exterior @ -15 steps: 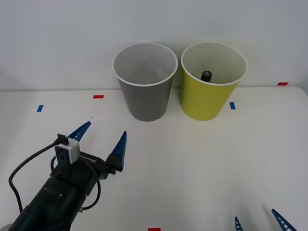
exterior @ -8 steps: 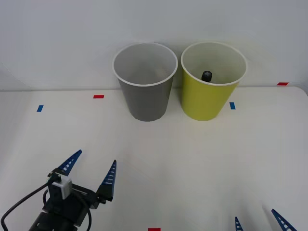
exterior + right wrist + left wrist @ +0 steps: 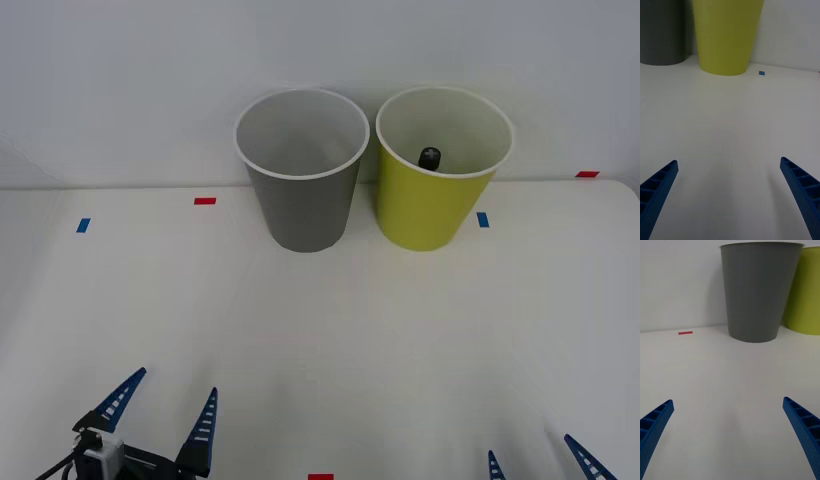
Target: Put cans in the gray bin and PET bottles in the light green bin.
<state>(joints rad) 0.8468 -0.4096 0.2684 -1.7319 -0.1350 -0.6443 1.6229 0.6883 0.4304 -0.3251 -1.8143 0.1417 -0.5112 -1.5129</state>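
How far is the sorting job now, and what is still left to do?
Done: a black bottle cap shows inside the light green bin, so the PET bottle seems already sorted. In hand: nothing; the left gripper and right gripper sit low near the table's front edge with jaws open and empty. Left: no can or bottle lies on the table; the gray bin's bottom is hidden.

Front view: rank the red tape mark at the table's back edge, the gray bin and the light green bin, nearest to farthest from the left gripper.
From the left gripper, open at the near left:
1. Red tape mark, back left.
2. Gray bin, back centre.
3. Light green bin, back right.
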